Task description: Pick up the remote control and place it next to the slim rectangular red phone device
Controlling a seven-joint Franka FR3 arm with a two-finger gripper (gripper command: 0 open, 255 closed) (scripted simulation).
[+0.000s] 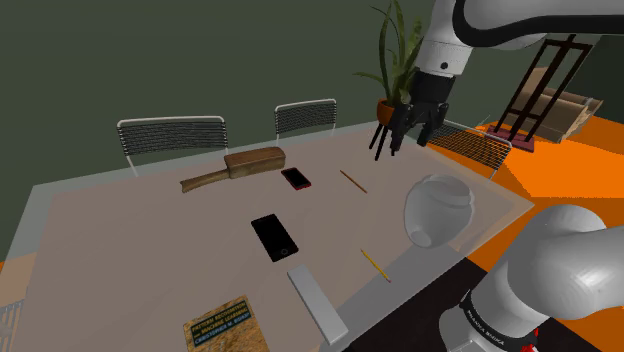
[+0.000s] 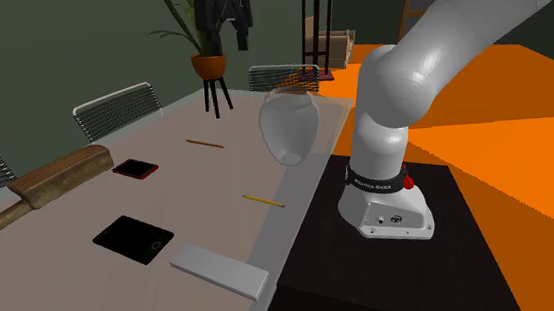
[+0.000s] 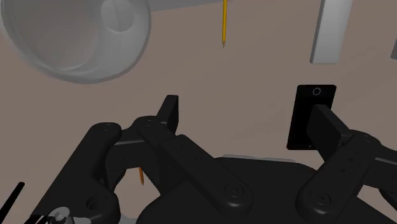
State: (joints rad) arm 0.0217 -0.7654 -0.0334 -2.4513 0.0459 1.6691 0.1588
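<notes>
Your gripper (image 1: pixel 411 130) hangs with fingers (image 3: pixel 168 113) apart. The remote control (image 1: pixel 318 303) lies well off, beyond the black phone (image 1: pixel 274 237), its long axis crossing your finger line.

1. A dark grey-green wall (image 1: pixel 200 60) spans the top of the shoulder view.
2. Bright orange floor (image 1: pixel 590 170) shows at the right edge of the frame.
3. The brownish desk (image 1: pixel 120 230), with a pale glassy rim, fills the middle.
4. Wire-backed chairs (image 1: pixel 170 133) line its far side, from upper left to centre.
5. A potted plant (image 1: pixel 392 60) on a dark legged stand (image 2: pixel 216 96) rises at top centre.
6. A dark wooden rack (image 1: pixel 545 85) stands at upper right.
</notes>
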